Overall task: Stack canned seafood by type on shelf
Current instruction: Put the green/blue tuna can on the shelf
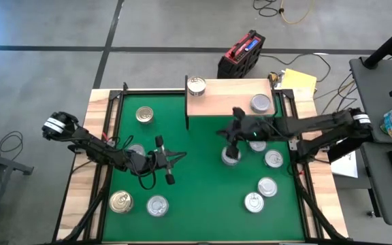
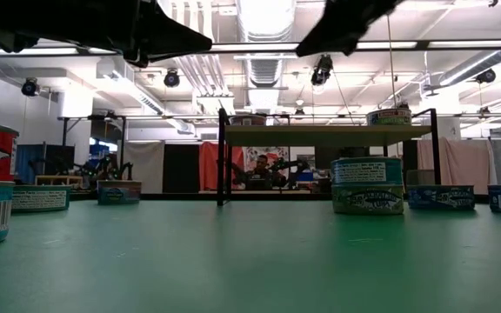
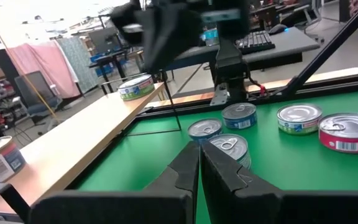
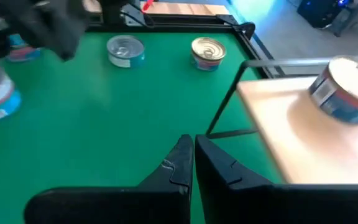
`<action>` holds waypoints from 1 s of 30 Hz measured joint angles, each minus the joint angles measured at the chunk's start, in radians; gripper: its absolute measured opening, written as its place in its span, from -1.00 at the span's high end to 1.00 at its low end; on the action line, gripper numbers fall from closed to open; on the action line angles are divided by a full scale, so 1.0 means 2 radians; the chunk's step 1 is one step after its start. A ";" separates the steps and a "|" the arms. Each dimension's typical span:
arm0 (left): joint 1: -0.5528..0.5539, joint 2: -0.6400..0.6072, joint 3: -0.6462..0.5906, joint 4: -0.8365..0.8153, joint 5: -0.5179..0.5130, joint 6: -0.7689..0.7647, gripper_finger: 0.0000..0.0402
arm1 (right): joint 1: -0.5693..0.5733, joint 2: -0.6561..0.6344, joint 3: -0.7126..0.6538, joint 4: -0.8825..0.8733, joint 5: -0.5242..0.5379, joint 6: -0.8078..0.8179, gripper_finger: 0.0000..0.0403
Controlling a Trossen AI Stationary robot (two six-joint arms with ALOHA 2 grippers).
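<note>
High view shows you the shelf (image 1: 223,95) at the green mat's (image 1: 196,197) far edge, carrying 2 cans: 1 at its left end (image 1: 197,86), 1 near its right end (image 1: 260,103). Other tins are scattered on the mat: a gold-topped can (image 1: 144,114) toward the far left corner, 2 near the front left corner (image 1: 121,201), 3 along the right side (image 1: 267,186), and 2 (image 1: 231,156) just in front of the shelf under the right arm. Your right gripper (image 4: 193,163) hangs empty there, fingers pressed together. Your left gripper (image 3: 200,163) hovers mid-mat, left of centre, likewise closed on nothing. The mat's centre and front edge lie open. Beyond the table, grey floor, a red case (image 1: 241,53) and cables.
</note>
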 joint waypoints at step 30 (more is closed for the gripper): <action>0.001 0.089 0.108 -0.098 0.076 -0.017 1.00 | 0.152 -0.022 -0.154 -0.013 0.157 0.365 0.95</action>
